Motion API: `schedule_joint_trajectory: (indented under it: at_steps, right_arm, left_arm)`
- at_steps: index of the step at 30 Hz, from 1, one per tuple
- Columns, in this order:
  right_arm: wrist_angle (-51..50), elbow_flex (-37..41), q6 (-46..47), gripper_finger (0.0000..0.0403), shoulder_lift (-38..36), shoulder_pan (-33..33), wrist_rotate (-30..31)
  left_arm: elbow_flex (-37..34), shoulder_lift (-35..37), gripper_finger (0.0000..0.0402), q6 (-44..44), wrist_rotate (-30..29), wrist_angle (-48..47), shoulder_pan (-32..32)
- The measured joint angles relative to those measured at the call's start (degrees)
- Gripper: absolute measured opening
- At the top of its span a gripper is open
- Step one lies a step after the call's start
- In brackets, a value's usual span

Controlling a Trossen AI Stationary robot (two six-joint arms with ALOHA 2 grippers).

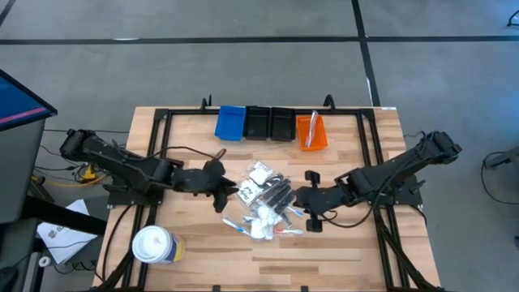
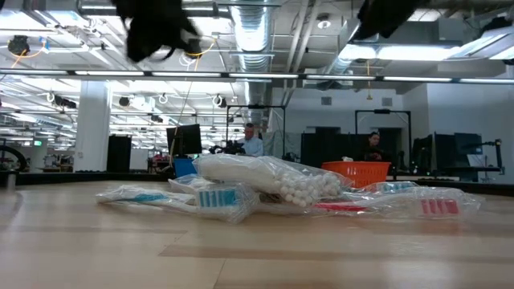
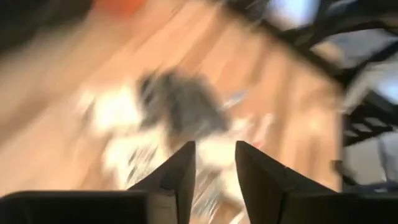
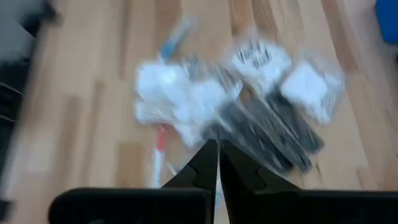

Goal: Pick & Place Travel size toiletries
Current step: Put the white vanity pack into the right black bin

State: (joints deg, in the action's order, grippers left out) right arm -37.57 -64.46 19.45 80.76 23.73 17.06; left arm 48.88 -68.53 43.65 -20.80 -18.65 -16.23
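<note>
Overhead and wrist views of a planked, pale wooden table [image 1: 324, 243] framed by black rails. The travel size toiletries [image 1: 263, 203] lie heaped at mid-table: crinkled clear plastic sachets, some packed with small white beads or pads, flat black combs [image 4: 273, 134] in glossy wrap, and slim sticks with red and blue ends. From table height the heap reads as a low mound of translucent film [image 2: 265, 189].

The left gripper [image 1: 229, 193] hangs just beside the heap's left edge, above the table; its two dark, wedge-shaped fingers [image 3: 177, 180] stand apart with a narrow gap and pinch nothing. The right gripper [image 1: 293, 201] sits at the heap's opposite edge; its tapered fingers [image 4: 200, 167] are pressed together to a point, empty, with the combs and white sachets just ahead of the tips.

Beyond both claws, along the far rail, stand rectangular bins: one blue [image 1: 230, 122], two black [image 1: 270, 124], one orange [image 1: 311, 132] holding a slim stick. Behind the left claw, at the near left corner, lies a white cylindrical tub [image 1: 154, 246] with a yellow label.
</note>
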Motion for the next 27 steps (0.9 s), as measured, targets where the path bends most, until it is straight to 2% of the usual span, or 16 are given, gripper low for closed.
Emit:
schedule_joint_trajectory:
  at_steps: [4, 8, 11, 16, 18, 21, 27]
  right_arm:
    - [-1.9, 0.1, -2.3, 0.0031, 3.3, -1.5, 1.4]
    - [-1.9, 0.1, -6.8, 0.0064, 7.0, -3.0, 5.2]
    - [-0.6, 0.1, -11.9, 0.0085, 9.7, -4.0, 5.4]
    - [0.5, 0.1, -15.6, 0.0093, 12.1, -4.5, 6.1]
    - [2.3, 1.6, -16.5, 0.0087, 10.8, -4.7, 7.9]
    - [11.2, 7.7, -19.3, 0.0075, 5.4, -4.7, 8.2]
    - [29.5, 23.3, -21.5, 0.0068, -10.2, -5.5, -4.7]
  left_arm:
    - [-2.8, -3.8, 0.009, 12.0, 0.8, 0.6, 0.2]
    - [-5.7, -9.1, 0.0088, 17.0, 4.7, 4.0, -0.5]
    - [-6.5, -12.1, 0.0088, 21.3, 7.1, 7.3, -1.7]
    - [-6.5, -14.9, 0.0088, 29.1, 7.5, 11.7, -3.4]
    - [-6.5, -15.5, 0.0088, 32.2, 7.8, 11.7, -3.4]
    - [-6.5, -15.9, 0.0088, 34.5, 7.8, 11.7, -3.4]
    - [-6.5, -17.2, 0.0088, 35.1, 7.0, 12.7, -3.9]
